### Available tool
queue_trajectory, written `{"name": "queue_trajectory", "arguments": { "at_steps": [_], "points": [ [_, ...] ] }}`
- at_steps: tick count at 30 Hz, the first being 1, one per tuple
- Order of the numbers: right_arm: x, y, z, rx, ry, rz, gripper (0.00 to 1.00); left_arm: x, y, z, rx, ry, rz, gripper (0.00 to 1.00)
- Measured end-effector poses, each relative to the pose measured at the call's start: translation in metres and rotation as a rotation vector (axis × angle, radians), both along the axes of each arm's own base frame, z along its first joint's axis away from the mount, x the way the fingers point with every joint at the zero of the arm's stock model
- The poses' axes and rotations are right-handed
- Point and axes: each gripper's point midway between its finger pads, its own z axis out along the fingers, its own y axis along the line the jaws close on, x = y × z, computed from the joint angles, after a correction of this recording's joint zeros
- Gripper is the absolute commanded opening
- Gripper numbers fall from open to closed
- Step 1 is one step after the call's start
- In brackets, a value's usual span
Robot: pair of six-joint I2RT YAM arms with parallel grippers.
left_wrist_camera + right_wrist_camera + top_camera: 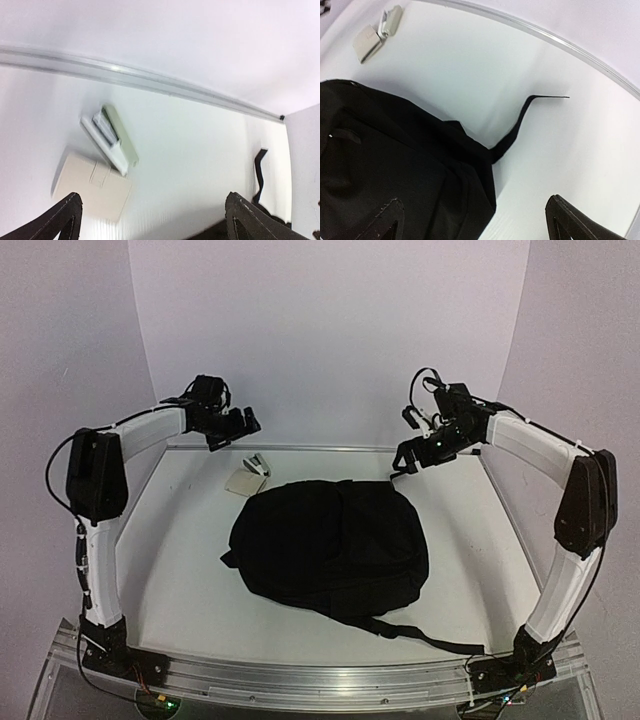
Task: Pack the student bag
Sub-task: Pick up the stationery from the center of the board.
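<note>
Aluminium rail, white table, student bag

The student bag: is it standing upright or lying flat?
Lying flat: seen from above, the student bag spreads wide on the table, one strap trailing out.

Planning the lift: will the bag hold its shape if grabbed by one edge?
Probably not: the bag looks like soft fabric lying slumped, so it should sag. Its loose strap trails on the table and would likely drag.
</note>
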Motion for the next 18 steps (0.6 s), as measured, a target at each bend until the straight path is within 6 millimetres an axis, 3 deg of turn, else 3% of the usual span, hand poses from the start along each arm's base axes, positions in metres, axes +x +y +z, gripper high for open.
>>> {"name": "queue_trajectory", "arguments": {
  "at_steps": [4, 7, 11, 18],
  "points": [
    [0.0, -0.004, -0.001, -0.023, -0.005, -0.001, 0.98, 0.044, -0.013, 0.001, -0.002, -0.028, 0.01, 0.98],
    [0.001, -0.006, -0.002, -0.03, -0.004, -0.013, 0.98, 0.064, -0.016, -0.013, 0.003, -0.024, 0.034, 0.98],
    [0.0, -0.009, -0.004, -0.027, 0.006, -0.033, 0.98, 0.076, -0.016, -0.054, 0.005, 0.03, 0.076, 0.99],
    [-0.004, -0.02, -0.013, -0.033, 0.043, -0.062, 0.98, 0.077, -0.009, -0.142, 0.062, 0.158, 0.139, 1.0]
  ]
}}
